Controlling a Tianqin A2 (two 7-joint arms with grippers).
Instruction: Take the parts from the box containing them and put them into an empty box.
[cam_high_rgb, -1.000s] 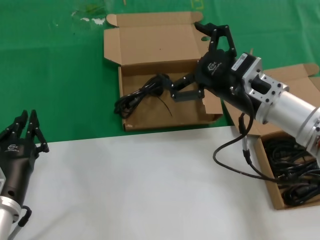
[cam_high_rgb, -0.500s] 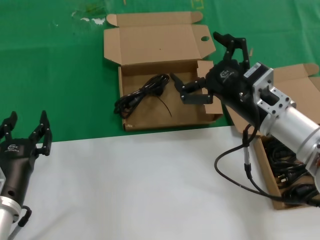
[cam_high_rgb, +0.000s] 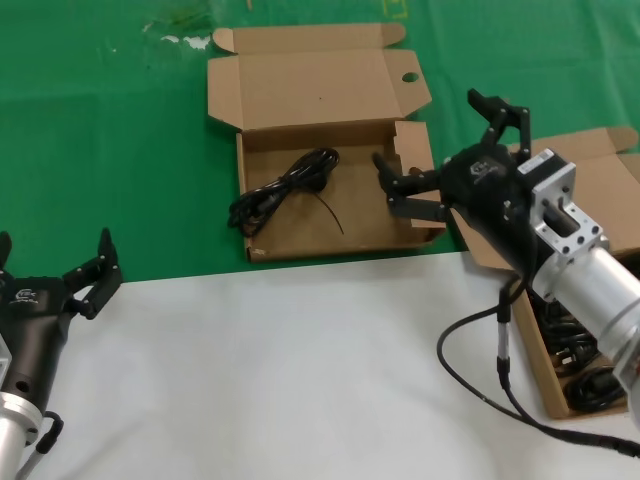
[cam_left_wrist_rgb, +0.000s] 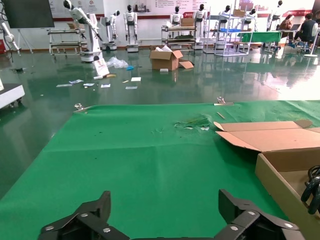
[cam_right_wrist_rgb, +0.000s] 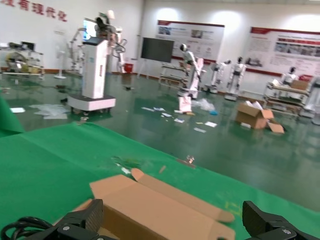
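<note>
Over the holed box's (cam_high_rgb: 330, 215) right wall, your right gripper (cam_high_rgb: 445, 150) hangs with fingers spread wide, holding nothing. One cable bundle (cam_high_rgb: 283, 187) lies inside that box toward its left side, well apart from the gripper. Remaining bundles (cam_high_rgb: 580, 345) sit in the other box (cam_high_rgb: 535, 360) at far right. Left gripper (cam_high_rgb: 55, 270) is parked low-left over the white surface, fingers spread.
</note>
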